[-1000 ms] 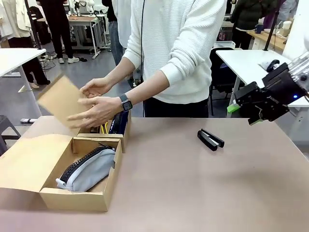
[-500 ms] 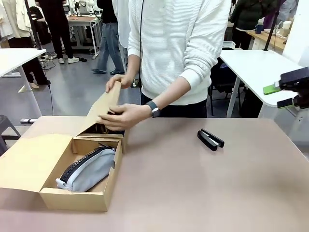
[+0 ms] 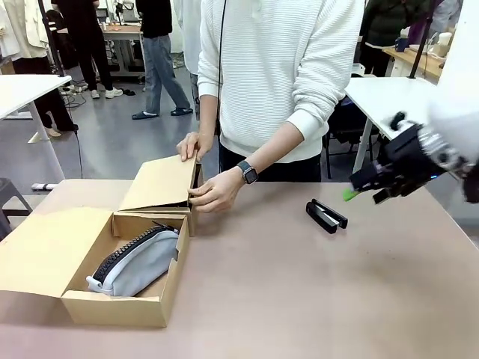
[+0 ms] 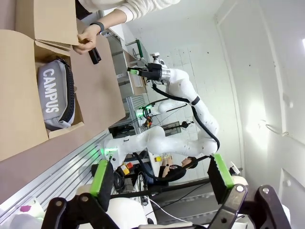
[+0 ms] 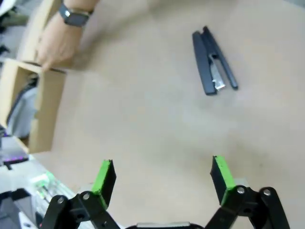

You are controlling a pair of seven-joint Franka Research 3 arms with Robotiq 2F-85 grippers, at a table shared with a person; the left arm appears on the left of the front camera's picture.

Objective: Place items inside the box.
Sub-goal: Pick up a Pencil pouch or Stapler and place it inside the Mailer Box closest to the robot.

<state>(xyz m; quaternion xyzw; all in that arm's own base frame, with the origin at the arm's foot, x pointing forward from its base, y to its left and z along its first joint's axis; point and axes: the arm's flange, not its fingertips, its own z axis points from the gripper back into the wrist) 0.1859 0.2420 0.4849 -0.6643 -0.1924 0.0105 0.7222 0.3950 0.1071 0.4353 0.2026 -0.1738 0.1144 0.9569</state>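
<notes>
The box (image 3: pixel 112 308) sits at the counter's (image 3: pixel 299 299) left end, with the pencil case (image 3: pixel 135 265) in its near compartment. A person's hand (image 3: pixel 215 191) touches the far flap (image 3: pixel 161 182). The stapler (image 3: pixel 326 216) lies right of the box, and the right tool (image 3: pixel 364 193) is farther right.

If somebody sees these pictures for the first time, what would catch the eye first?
The person's hands at the far side hold a flap lid low over the far compartment of the cardboard box. In the open near compartment lies a grey pencil case lettered CAMPUS. A black stapler lies alone on the table to the right, and the right gripper hangs open above the table near it.
</notes>
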